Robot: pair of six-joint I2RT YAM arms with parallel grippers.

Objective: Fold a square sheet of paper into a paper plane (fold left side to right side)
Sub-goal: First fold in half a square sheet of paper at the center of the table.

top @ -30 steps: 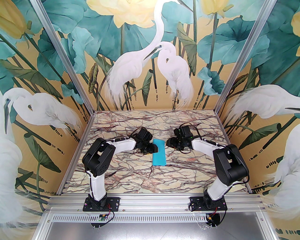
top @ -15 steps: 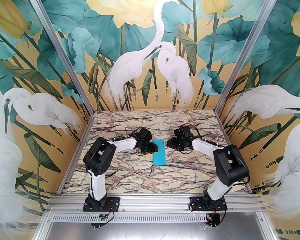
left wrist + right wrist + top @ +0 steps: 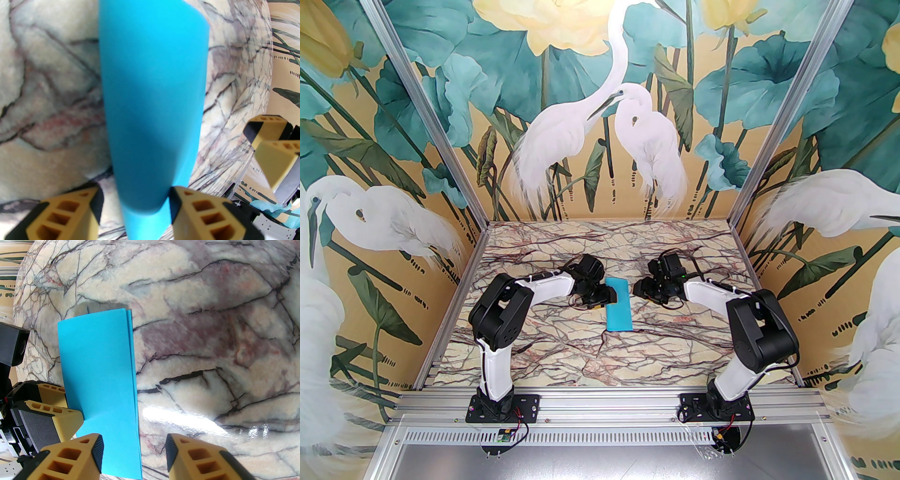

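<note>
Paper: the blue sheet [image 3: 618, 304] lies folded in half, a long narrow rectangle two layers thick.
Place: about the middle of the marble table [image 3: 562, 347], well clear of all four edges, its long sides running from the near edge toward the far edge.
Fold: the two loose edges lie stacked on the side facing the right arm. The top layer bows up a little rather than lying flat (the left wrist view shows the curve best).
Left gripper [image 3: 610, 295]: low at the paper's left side, toward its far end. Its jaws stand apart with the paper's end between the fingers [image 3: 187, 206], not pinched. One finger is at the paper's edge, where there is a small kink.
Right gripper [image 3: 638, 287]: just beside the paper's far right corner, above the table. Its jaws stand apart and hold nothing; the paper's right edge lies under the gap.
Arms: both reach in from the near edge, and the paper lies between the two grippers.
</note>
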